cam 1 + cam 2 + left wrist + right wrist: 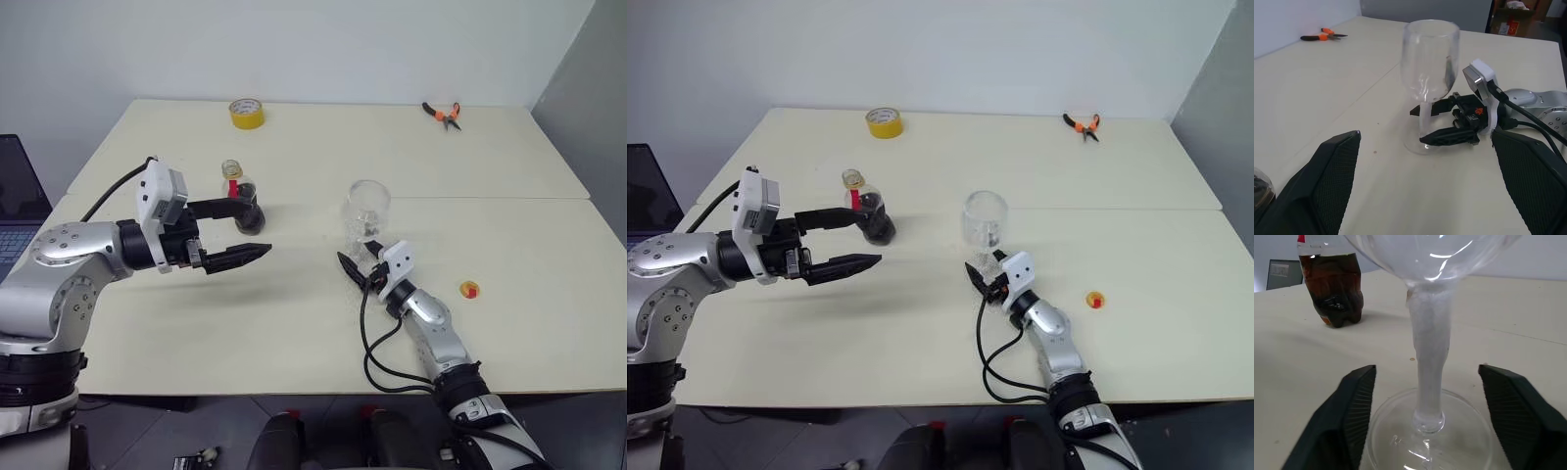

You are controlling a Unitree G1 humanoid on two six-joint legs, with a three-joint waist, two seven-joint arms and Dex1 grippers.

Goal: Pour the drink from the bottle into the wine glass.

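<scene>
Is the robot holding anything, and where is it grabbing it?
Nothing. The right gripper is open around the glass stem; the left gripper is open beside the bottle.

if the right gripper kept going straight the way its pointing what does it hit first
Most likely the wine glass: the right gripper has its open fingers either side of the thin stem, just above the round foot, so the stem is the first thing ahead.

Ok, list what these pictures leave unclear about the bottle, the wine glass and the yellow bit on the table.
- Bottle: in the head views the left gripper's upper finger crosses its lower body, hiding part of it.
- Bottle top: cut off by the right wrist view's edge.
- Wine glass: its rim is cut off in the right wrist view.
- Small yellow and red object: too small to identify.
</scene>
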